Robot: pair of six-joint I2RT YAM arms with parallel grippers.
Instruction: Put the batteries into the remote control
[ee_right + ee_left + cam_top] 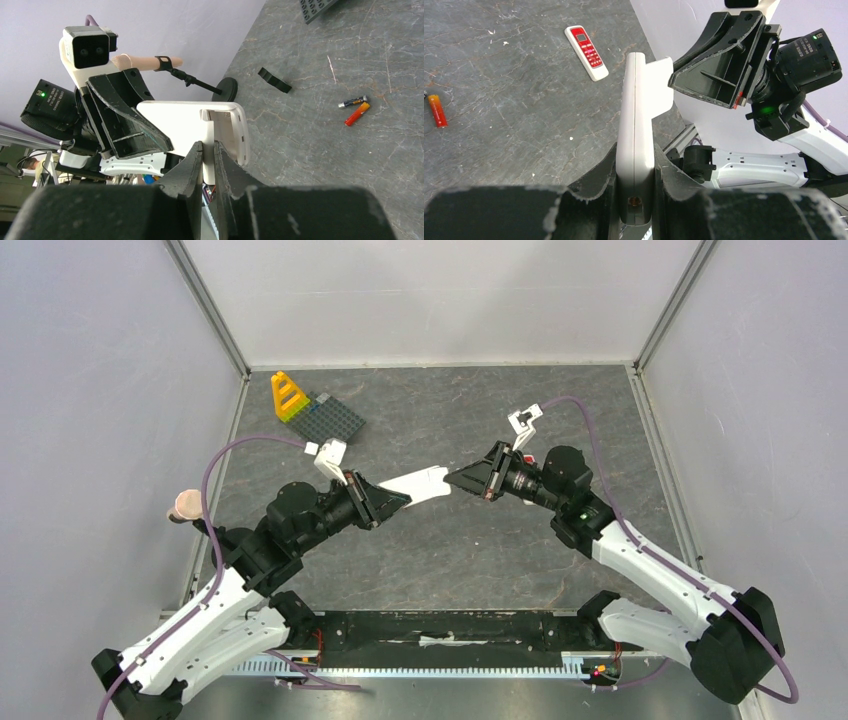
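Observation:
My left gripper (395, 502) is shut on a white remote control (420, 483) and holds it above the table. In the left wrist view the remote (635, 130) stands edge-on between the fingers (596, 180). My right gripper (458, 478) meets its far end and is shut on a thin white panel (209, 142), the remote's battery cover, which also shows in the left wrist view (660, 92). Beside it the compartment (231, 131) is open. A red-orange battery (357, 114) and a blue-purple one (352, 102) lie together on the table.
A second small remote with a red face (586, 46) lies on the table. A black piece (274, 80) lies near the batteries. A grey stud plate (335, 420) with a yellow block (289, 397) sits at the back left. A beige object on a stand (185, 505) is at the left edge.

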